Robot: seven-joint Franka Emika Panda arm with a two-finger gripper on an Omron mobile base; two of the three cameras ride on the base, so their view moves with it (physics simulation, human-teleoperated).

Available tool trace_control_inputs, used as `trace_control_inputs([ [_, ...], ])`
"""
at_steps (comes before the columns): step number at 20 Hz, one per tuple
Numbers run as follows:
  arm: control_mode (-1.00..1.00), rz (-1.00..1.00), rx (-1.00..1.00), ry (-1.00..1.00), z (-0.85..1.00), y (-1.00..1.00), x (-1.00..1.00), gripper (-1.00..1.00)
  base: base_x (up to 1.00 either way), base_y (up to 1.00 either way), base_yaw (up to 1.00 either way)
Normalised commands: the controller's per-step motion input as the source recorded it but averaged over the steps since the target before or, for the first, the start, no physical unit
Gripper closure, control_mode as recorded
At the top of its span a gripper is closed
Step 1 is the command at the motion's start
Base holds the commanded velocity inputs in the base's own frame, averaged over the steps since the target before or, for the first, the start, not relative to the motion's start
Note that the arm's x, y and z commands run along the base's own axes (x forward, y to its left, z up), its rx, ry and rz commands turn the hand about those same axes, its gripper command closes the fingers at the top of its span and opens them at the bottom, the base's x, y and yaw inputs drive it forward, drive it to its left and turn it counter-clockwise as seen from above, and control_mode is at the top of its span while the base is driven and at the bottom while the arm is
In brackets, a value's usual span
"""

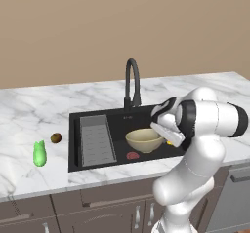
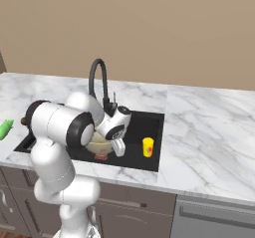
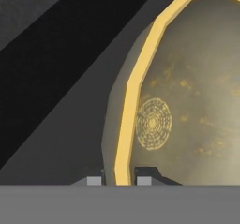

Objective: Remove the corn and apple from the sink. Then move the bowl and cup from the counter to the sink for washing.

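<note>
Gripper (image 3: 116,178) pinches the yellow rim of the round bowl (image 3: 187,101), one finger on each side of its wall. Cup sits in the black sink (image 1: 97,117), beside the tan bowl (image 1: 144,139). Green corn (image 1: 39,154) and apple (image 1: 56,138) lie on the veined marble counter (image 1: 29,110).

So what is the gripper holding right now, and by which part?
The gripper holds the bowl by its rim, one finger on each side of the edge.
</note>
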Motion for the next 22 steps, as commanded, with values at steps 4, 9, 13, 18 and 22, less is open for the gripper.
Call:
trace_control_inputs([
  [4, -1.0, 0.0, 0.0, -0.02, -0.13, 0.0, 0.11, 1.0, 0.0, 0.0, 0.0],
  [9, -1.0, 0.0, 0.0, -0.02, -0.14, 0.0, 0.11, 1.0, 0.0, 0.0, 0.0],
  [13, -1.0, 0.0, 0.0, -0.02, -0.15, 0.0, 0.12, 1.0, 0.0, 0.0, 0.0],
  [18, -1.0, 0.0, 0.0, -0.01, -0.15, 0.0, 0.13, 1.0, 0.0, 0.0, 0.0],
  [22, -1.0, 0.0, 0.0, -0.03, -0.13, 0.0, 0.13, 1.0, 0.0, 0.0, 0.0],
])
